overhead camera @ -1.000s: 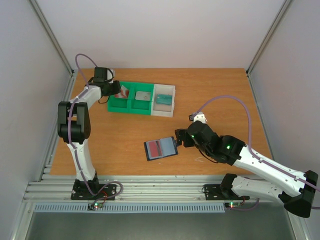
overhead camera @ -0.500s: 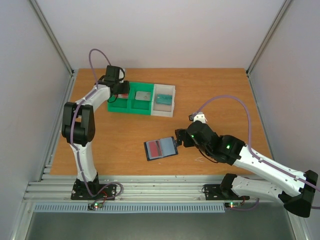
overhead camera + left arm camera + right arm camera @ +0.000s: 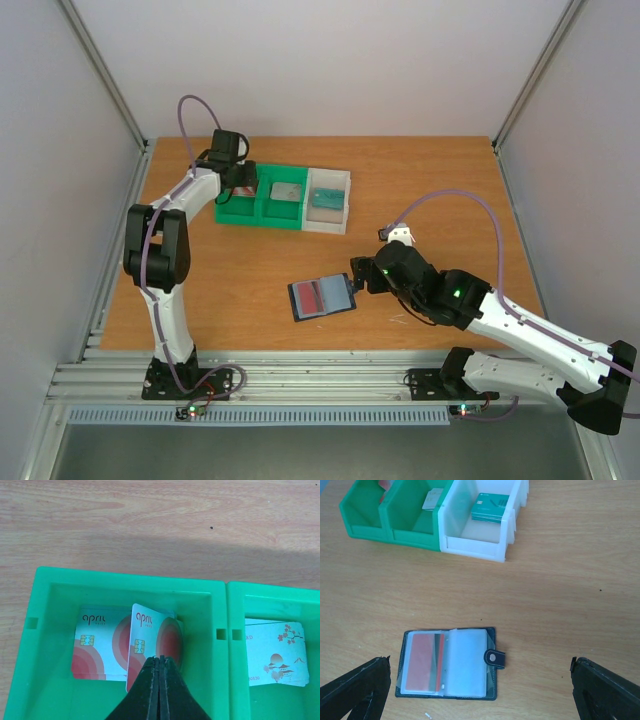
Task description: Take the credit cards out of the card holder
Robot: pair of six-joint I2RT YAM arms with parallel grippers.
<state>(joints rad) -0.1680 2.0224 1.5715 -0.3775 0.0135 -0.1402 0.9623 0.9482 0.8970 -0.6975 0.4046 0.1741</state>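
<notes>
The left gripper (image 3: 160, 661), pinched fully shut, holds one credit card (image 3: 150, 635) by its lower edge in the leftmost compartment of the green tray (image 3: 125, 577). It seems to be tilted over another card (image 3: 95, 647) lying flat there. The card holder (image 3: 447, 665) lies open on the desk (image 3: 580, 595) in front of the tray, and the right gripper (image 3: 358, 278) is beside it, spread wide and empty.

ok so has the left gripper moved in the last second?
Yes. The left gripper shifted slightly right, staying over the green tray's leftmost compartment, shut on a credit card.
</notes>
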